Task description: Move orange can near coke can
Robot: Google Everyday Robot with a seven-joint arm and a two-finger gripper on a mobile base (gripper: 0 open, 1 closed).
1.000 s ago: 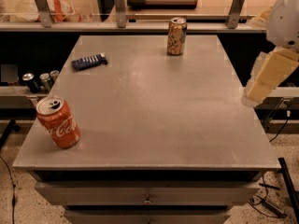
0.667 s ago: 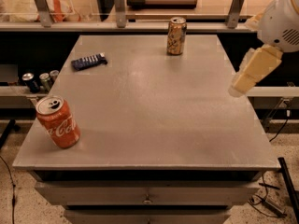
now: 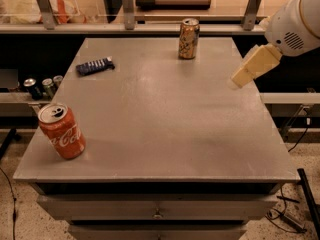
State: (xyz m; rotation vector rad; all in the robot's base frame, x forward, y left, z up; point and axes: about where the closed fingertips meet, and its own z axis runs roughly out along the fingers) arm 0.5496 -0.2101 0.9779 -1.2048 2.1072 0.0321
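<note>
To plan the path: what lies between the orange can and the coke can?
In the camera view, only bare table between orange can and coke can; the blue packet lies aside, the gripper hangs over the right edge.

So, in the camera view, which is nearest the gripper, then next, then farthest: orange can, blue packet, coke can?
The gripper hangs over the table, right side.
1. orange can, far edge.
2. blue packet, far left.
3. coke can, near-left corner.

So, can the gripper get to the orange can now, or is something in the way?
Probably yes. The gripper hangs above the right side of the table, and only bare surface lies between it and the orange can standing near the far edge.
</note>
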